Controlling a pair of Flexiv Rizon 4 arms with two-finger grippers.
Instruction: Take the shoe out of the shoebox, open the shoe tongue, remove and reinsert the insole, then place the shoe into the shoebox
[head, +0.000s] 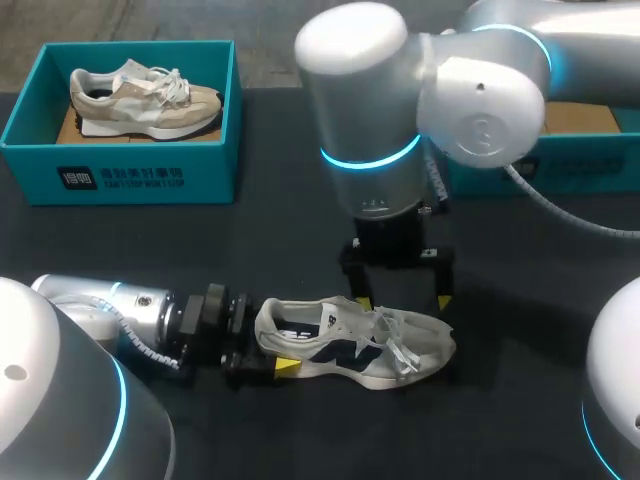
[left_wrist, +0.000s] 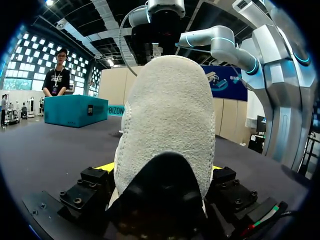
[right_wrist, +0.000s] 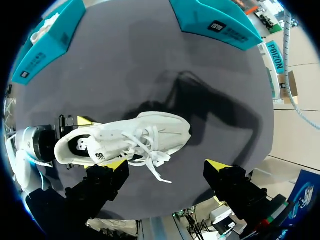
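We're watching the shoe (head: 355, 345) lying on its sole on the worktop (head: 150, 250), low in the middle of the head view. It's out of the box and well apart from the left box (head: 120, 175) and the right box (head: 590, 160) at the top of the frame. Its long axis is running straight across the picture, heel to the left and toe to the right.

The left tool (head: 268, 350) is coming in along that axis from the lower left and is clamping the heel. In its wrist view the heel is filling the gap, with a yellow tip pressing on each side, so it's holding the shoe narrow and firm.

The right tool (head: 402, 298) is hanging over the shoe's far edge with its fingers spread wide and nothing between them. And here's the relation that counts: the line between its two tips is running parallel to the shoe, not across it. From its wrist view, the laces (right_wrist: 150, 150) and tongue are lying just ahead of the tips.

We're judging that the tongue step is falling to the right arm, as it's nearer the laces. It's looking like it needs to shift toward the bottom of the frame and down onto the tongue, while the left is anchoring the heel.
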